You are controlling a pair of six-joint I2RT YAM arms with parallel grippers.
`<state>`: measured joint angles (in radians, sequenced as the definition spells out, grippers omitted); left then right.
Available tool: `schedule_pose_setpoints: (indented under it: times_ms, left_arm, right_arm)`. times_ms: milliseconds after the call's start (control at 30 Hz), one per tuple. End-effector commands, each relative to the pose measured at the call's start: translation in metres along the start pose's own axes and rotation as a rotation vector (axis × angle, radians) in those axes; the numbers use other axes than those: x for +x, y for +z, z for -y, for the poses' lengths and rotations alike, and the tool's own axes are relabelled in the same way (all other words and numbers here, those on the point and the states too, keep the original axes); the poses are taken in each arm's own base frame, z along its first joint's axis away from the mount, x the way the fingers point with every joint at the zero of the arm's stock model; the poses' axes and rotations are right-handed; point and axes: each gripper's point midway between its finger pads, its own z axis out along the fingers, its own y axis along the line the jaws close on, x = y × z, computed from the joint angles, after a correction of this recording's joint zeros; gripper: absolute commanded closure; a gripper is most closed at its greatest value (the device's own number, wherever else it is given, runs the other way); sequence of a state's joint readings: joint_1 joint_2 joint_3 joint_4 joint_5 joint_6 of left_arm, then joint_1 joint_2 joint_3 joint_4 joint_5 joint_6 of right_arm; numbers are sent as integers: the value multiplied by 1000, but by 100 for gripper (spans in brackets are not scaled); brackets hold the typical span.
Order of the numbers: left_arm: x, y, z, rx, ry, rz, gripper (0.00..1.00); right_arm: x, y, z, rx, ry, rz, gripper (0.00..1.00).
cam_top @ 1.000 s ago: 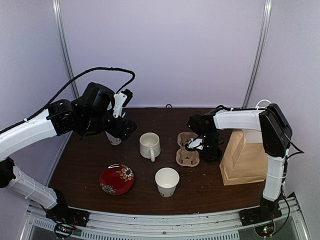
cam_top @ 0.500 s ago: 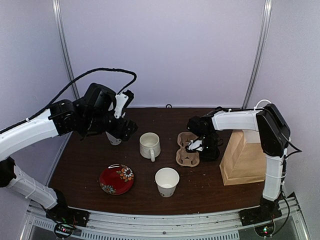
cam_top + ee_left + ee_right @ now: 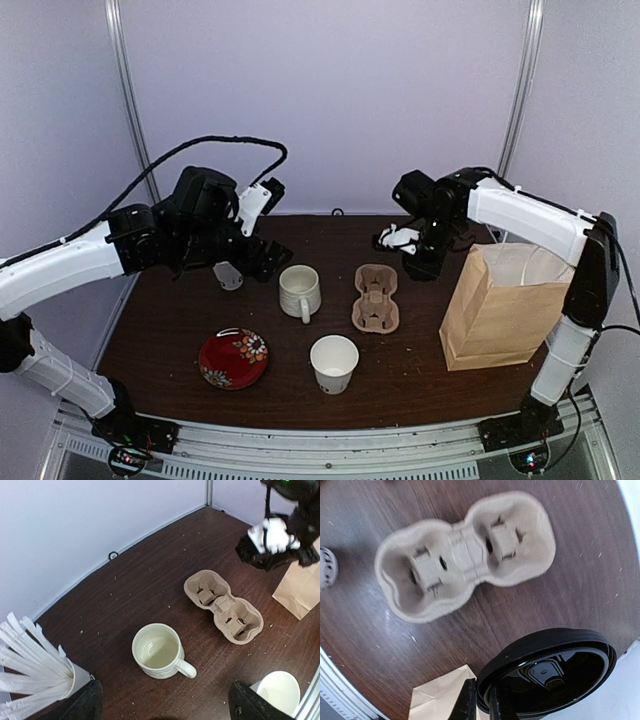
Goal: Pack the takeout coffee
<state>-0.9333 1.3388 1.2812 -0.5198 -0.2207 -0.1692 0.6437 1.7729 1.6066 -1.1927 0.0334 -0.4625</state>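
Your right claw (image 3: 400, 240) pinches round black plastic lid (image 3: 547, 672) above dark wooden desk (image 3: 180, 330), beside brown paper bag (image 3: 495, 310). Left claw (image 3: 165, 712) hangs wide. Tall white paper cup (image 3: 333, 363) stands at desk front.

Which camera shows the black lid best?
The right wrist view: the black lid looks big and sharp, its rim pinched in the right tool. The top and left wrist views show only a small, far-off dark shape.
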Motion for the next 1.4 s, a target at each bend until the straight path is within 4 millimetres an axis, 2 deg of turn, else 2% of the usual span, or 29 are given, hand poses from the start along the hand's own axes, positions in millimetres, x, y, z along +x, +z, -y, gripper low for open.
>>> schedule_pose_setpoints:
  times_ms: [0, 100, 200, 300, 433, 633, 800, 1000, 1367]
  left_arm:
    - [-38, -2, 26, 58, 124, 232, 3]
    - [-59, -16, 43, 125, 199, 392, 2]
    - [-76, -29, 54, 172, 258, 519, 4]
    - [-81, -37, 72, 246, 326, 611, 6]
    - [-91, -54, 90, 269, 367, 776, 3]
    - [-91, -62, 120, 343, 458, 803, 3]
    - [-96, -63, 129, 349, 472, 830, 3]
    - [-108, -59, 125, 306, 445, 866, 3]
    - [-119, -48, 128, 294, 422, 873, 3]
  right_arm:
    - [-44, -88, -35, -246, 7, 337, 91]
    - [-68, -140, -61, -421, -32, 552, 91]
    - [-80, -182, -81, -573, -66, 710, 91]
    - [-89, -213, -93, -690, -75, 827, 90]
    - [-89, -241, -107, -818, -102, 909, 89]
    - [-86, -264, -116, -923, -101, 972, 89]
    - [-85, -275, -120, -988, -104, 989, 89]
    - [-84, -276, -124, -1011, -111, 987, 89]
    - [-83, -276, -131, -1042, -119, 977, 89]
